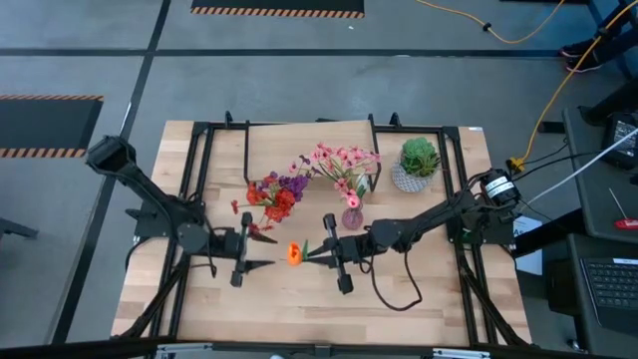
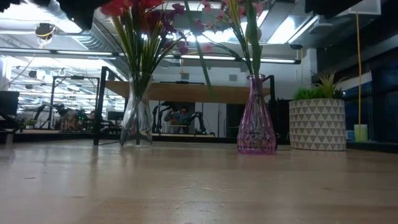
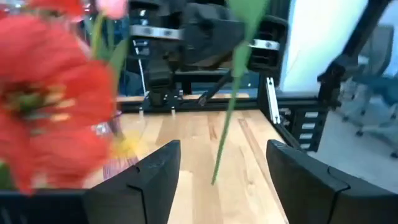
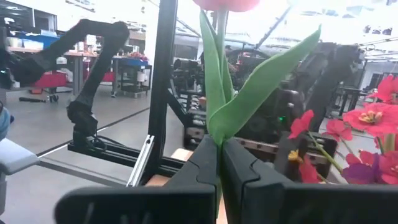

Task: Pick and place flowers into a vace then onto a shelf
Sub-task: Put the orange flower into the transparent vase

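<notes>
My right gripper [image 1: 312,252] [image 4: 221,146] is shut on an orange flower [image 1: 294,253] above the table's middle. My left gripper [image 1: 271,251] [image 3: 224,149] is open, facing it from the left, its fingertips still just short of the flower's stem [image 3: 231,99]. A clear glass vase [image 2: 137,112] with red and purple flowers [image 1: 274,194] and a purple vase [image 2: 256,118] with pink flowers [image 1: 344,165] stand on the table. The shelf [image 2: 186,93] stands behind them. My right gripper pinches the orange flower's green stem [image 4: 217,127] between its two fingers, just below the leaves. The fingers come level from the table's right. The flower stands roughly upright, blossom [image 4: 227,3] above the fingers, and its lower stem end [image 3: 213,182] hangs clear of the table.
A round green plant in a white patterned pot [image 1: 419,165] [image 2: 317,121] stands at the far right of the table. Black frame rails [image 1: 194,179] run along the table's sides. Bare tabletop [image 1: 299,299] lies on the near side of the grippers.
</notes>
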Available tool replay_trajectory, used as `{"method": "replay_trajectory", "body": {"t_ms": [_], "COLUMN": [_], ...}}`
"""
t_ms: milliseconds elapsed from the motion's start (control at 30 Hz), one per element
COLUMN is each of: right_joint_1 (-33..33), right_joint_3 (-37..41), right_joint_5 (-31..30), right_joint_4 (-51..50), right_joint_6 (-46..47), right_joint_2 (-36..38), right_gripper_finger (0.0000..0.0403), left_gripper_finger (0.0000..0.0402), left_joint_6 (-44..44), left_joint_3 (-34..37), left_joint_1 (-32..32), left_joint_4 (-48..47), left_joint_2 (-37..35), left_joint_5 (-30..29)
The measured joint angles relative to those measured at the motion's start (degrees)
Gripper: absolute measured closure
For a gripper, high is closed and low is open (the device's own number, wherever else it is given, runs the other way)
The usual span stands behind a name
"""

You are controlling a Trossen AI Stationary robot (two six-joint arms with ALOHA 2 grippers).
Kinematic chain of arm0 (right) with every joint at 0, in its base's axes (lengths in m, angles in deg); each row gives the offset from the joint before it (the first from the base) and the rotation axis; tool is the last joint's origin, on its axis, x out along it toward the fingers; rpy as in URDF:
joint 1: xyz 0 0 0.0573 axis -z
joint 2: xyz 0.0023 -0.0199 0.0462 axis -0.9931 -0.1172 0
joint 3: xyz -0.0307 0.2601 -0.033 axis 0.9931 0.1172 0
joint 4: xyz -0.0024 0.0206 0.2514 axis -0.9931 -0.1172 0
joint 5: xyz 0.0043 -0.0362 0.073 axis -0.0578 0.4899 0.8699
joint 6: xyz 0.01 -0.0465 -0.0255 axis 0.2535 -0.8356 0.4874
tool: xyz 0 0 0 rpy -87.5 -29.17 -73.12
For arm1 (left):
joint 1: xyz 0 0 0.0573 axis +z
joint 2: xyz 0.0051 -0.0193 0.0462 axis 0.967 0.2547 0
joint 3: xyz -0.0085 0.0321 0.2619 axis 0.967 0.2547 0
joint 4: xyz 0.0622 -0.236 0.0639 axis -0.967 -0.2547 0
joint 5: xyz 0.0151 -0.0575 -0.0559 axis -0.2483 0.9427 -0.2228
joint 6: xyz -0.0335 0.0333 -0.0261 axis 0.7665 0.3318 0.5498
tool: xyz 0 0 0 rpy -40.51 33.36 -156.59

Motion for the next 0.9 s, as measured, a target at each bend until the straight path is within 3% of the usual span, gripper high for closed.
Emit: {"method": "replay_trajectory", "body": {"t_ms": [433, 700, 900], "right_joint_1": [0.14, 0.09, 0.09], "right_joint_3": [-0.02, -0.04, -0.04], "right_joint_5": [2.92, 4.86, 5.54], "right_joint_4": [3.95, 4.32, 4.30], "right_joint_6": [0.00, -1.29, -1.49], "right_joint_2": [-0.04, -0.07, -0.07], "right_gripper_finger": [0.0403, 0.0403, 0.0403], "left_gripper_finger": [0.0170, 0.0180, 0.0181], "left_joint_6": [-6.88, -6.88, -6.88], "left_joint_3": [-11.19, -15.01, -16.93], "left_joint_1": [2.23, 4.37, 4.45], "left_joint_4": [-0.24, -0.21, 0.05], "left_joint_2": [9.84, 12.98, 14.33], "left_joint_5": [-5.64, 1.12, 3.04]}}
